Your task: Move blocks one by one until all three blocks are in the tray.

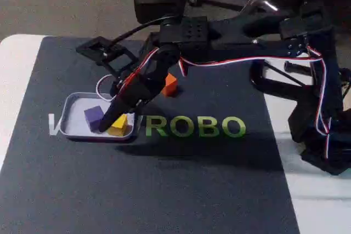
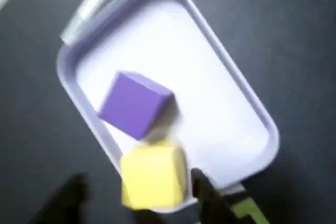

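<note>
Dark mat (image 1: pixel 164 190) under tray (image 2: pixel 231 82); claw (image 2: pixel 142 195) straddles yellow block (image 2: pixel 153 174), grip open.

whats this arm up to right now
The arm is at the tray, its gripper straddling the yellow block at the tray's near rim in the wrist view. The purple block already lies inside the tray. The orange block sits on the dark mat, outside the tray. The fingers are open, not gripping the yellow block.
</note>
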You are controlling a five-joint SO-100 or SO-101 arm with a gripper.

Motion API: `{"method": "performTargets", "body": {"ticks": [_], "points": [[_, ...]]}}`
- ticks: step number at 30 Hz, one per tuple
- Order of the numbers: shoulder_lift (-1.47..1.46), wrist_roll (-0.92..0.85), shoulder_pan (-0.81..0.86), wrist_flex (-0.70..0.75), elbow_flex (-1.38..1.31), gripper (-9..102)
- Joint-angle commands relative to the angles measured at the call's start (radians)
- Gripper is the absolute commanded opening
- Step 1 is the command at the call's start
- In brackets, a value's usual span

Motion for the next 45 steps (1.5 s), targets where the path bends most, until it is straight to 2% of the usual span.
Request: {"method": "performTargets", "body": {"ticks": [1,4,9,12,17,31,45], "points": [[0.069,-0.014,0.005,0.028,-0.041,27],[0.107,-0.035,0.026,0.092,-0.049,26],[0.215,-0.077,0.074,0.210,-0.044,14],[0.282,-0.081,0.098,0.276,-0.049,-8],[0.328,-0.117,0.129,0.333,-0.041,-8],[0.190,-0.224,0.232,0.330,-0.040,-8],[0.215,-0.351,0.302,0.360,-0.002,-8]]}}
